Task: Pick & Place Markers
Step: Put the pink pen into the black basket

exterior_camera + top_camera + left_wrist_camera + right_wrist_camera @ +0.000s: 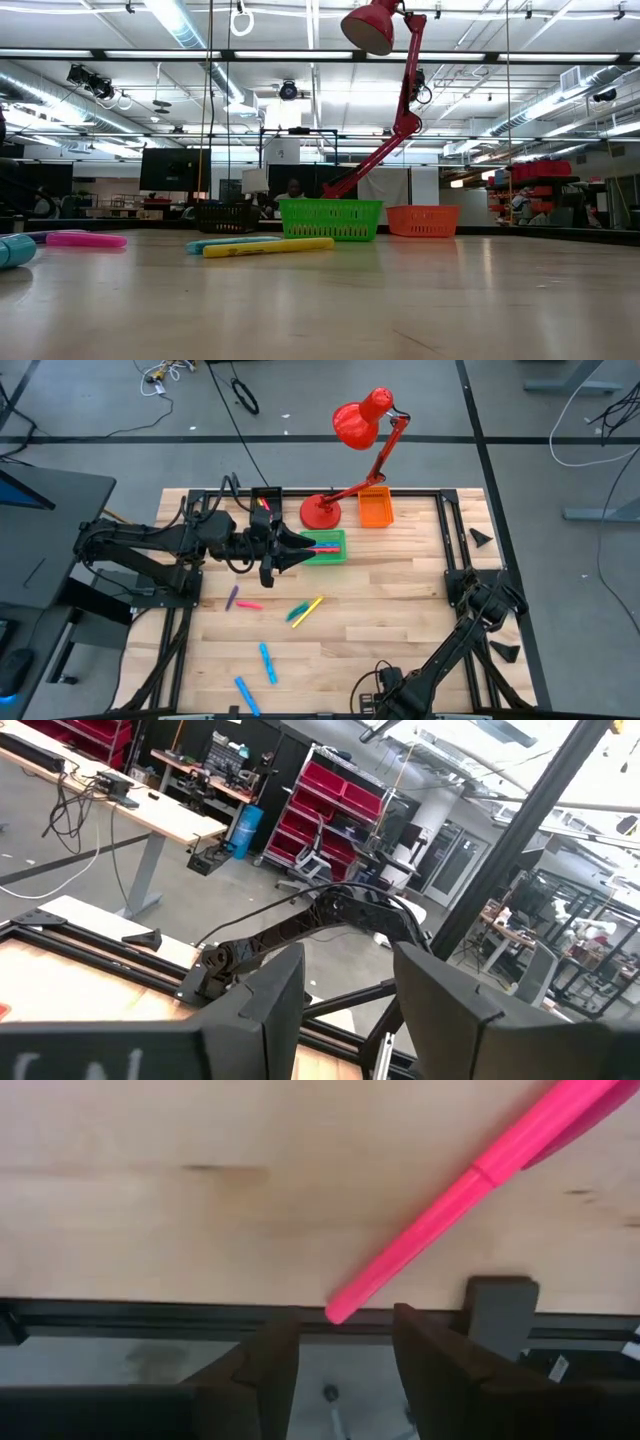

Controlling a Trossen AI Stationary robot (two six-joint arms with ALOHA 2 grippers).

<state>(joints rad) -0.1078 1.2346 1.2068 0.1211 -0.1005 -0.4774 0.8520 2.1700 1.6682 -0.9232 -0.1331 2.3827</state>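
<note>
Hovering over the green bin [327,547], the left gripper [300,550] stood part open, empty. Right gripper [345,1342] sat well away from it, part open, empty, beside a pink marker [470,1190].

Bright, even light falls from ceiling strip lights [180,22]. The table [400,600] shows soft shadows. The near blue marker [14,250] is blurred.

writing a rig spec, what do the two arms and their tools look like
Both arms are dark, near black, built of slim jointed links with black cables along them. The left arm sits on a black frame. Each tool, left and right, has two wedge-shaped dark fingers with narrow tips. White markings show on a left finger.
</note>
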